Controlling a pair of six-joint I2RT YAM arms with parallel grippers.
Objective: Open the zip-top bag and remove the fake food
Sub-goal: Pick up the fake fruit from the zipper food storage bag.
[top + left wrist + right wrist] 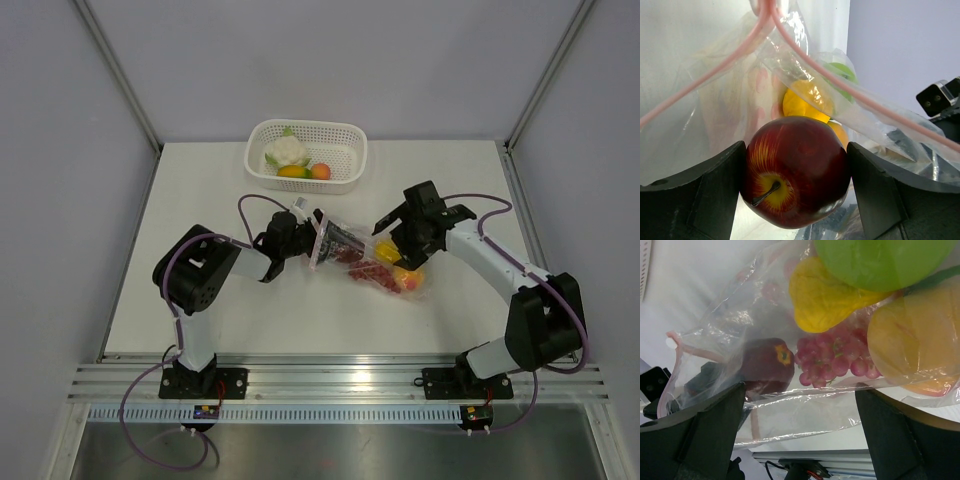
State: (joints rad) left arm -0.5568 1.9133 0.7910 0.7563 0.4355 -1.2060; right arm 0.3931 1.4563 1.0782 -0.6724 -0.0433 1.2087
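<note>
One zip-top bag (pixel 385 270) lies on the tabletop (pixel 455 185) nearside of the white basket (pixel 348 135), which holds three fake food (pixel 290 152) pieces. The left hand (pixel 796 167) clamps one red apple (pixel 802 150) at the bag's mouth. The right hand (pixel 797 400) hovers above, spread wide, empty.

I count one zip-top bag (pixel 790 410), one basket (pixel 345 158), and two tools: my left tool (pixel 797 167) and right tool (pixel 800 432). The fake food (pixel 825 295) is eight pieces: three in the basket, five at the bag.
</note>
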